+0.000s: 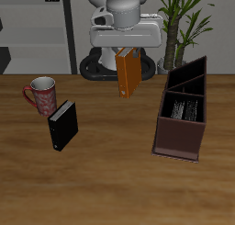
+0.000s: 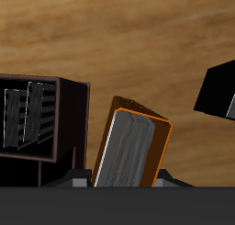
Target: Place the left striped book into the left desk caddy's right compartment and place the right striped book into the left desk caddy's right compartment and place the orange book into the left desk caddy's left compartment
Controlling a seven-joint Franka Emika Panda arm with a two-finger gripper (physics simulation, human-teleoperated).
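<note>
Claw (image 1: 127, 50): clamped on orange book (image 1: 128, 73), lifted above the table's back edge.
Caddy (image 1: 174, 132): both striped books (image 1: 184, 110) inside it.
Black book (image 1: 62, 125): beside mug (image 1: 40, 94).

Wood-grain table (image 1: 110, 183); glossy black book (image 1: 62, 125); matt maroon caddy (image 1: 174, 139).

Orange book (image 1: 128, 73) hung upright in gripper (image 1: 126, 50), above table (image 1: 110, 183), toward table's back. Left desk caddy (image 1: 163, 135) stood beside it, long axis running front to back. Two striped books (image 1: 185, 110) stood inside caddy's compartment nearer table's front edge. Black book (image 1: 62, 126) lay well apart from caddy. Mug (image 1: 41, 95) stood just behind black book.
</note>
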